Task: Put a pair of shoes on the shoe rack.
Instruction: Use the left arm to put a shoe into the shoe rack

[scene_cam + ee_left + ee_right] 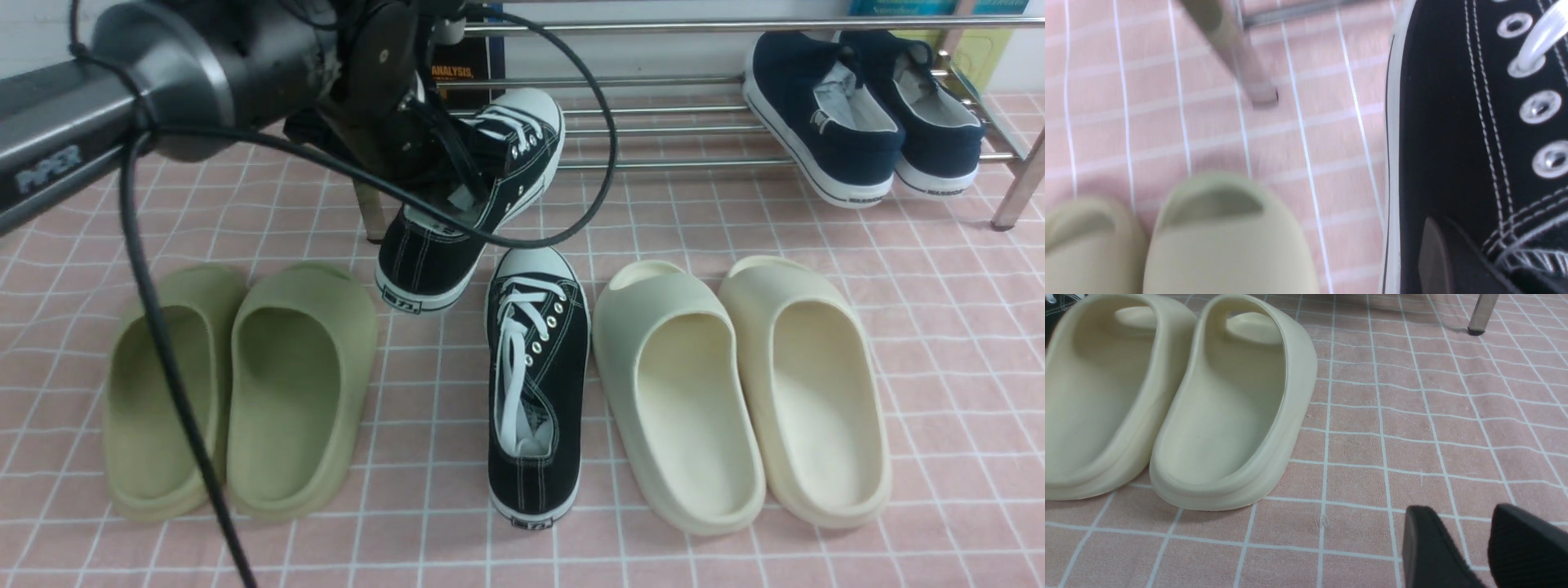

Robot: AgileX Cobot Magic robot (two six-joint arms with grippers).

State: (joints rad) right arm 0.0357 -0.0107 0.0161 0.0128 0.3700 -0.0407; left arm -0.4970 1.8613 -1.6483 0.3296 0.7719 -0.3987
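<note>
The left gripper was clamped on the collar of a black canvas sneaker with white laces, held toe-up at the front view's upper centre-left, before the chrome-rod shoe rack. Its mate lay flat at centre. The shoe looked light, its canvas likely to fold, so the stiffer side rim seemed the best hold. The right gripper stood open.

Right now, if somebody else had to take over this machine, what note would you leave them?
Left gripper: jaws shut on one black sneaker, held in the air, toe toward the shoe rack.
Right gripper: jaws open, empty, low over the mat beside the cream slides.
Second sneaker: on the mat between the green slides and the cream slides.
Done: one sneaker picked up.
Left: both sneakers onto the rack.
</note>
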